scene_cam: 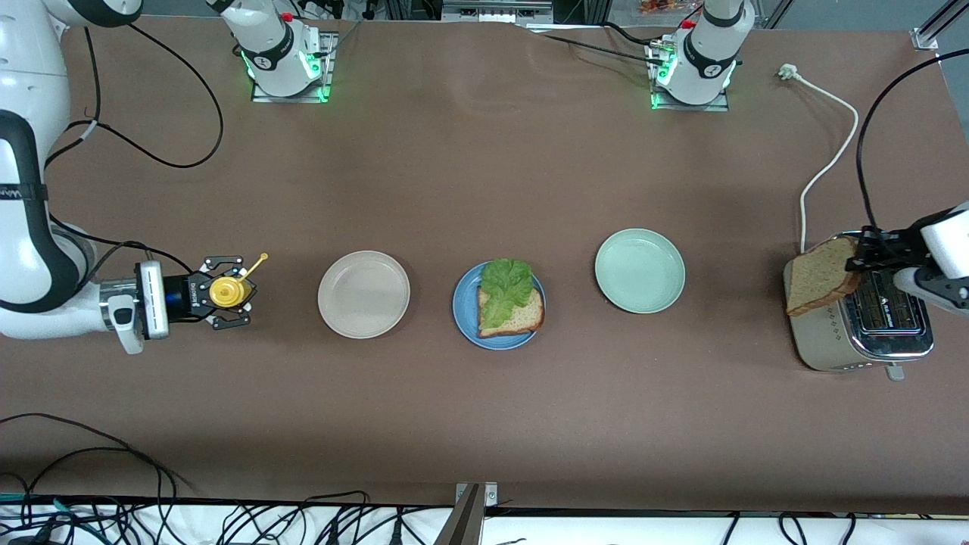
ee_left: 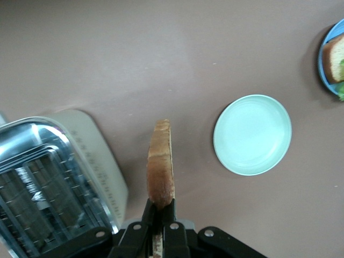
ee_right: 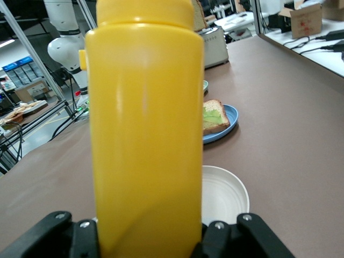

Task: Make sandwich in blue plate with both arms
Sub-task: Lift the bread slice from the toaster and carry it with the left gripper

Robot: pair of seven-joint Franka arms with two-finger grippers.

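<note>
Your left gripper [scene_cam: 859, 253] pinches only the bread slice's [scene_cam: 821, 274] edge above the toaster [scene_cam: 863, 333]; swinging fast could drop it. Right gripper [scene_cam: 227, 293] clamps the mustard bottle [scene_cam: 225, 291].

A: What is the left claw [ee_left: 159, 212] gripping?
B: It is pinching a bread slice [ee_left: 160, 164] edge-on, above the bench [ee_left: 134, 54], beside the toaster [ee_left: 48, 177].
A: What else is showing?
B: The pale green plate [ee_left: 252, 134], with the blue plate [ee_left: 326, 62] peeking in at the edge.

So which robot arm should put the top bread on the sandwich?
The left. Its left gripper already holds a bread slice over the toaster; the right gripper holds a yellow bottle.
</note>
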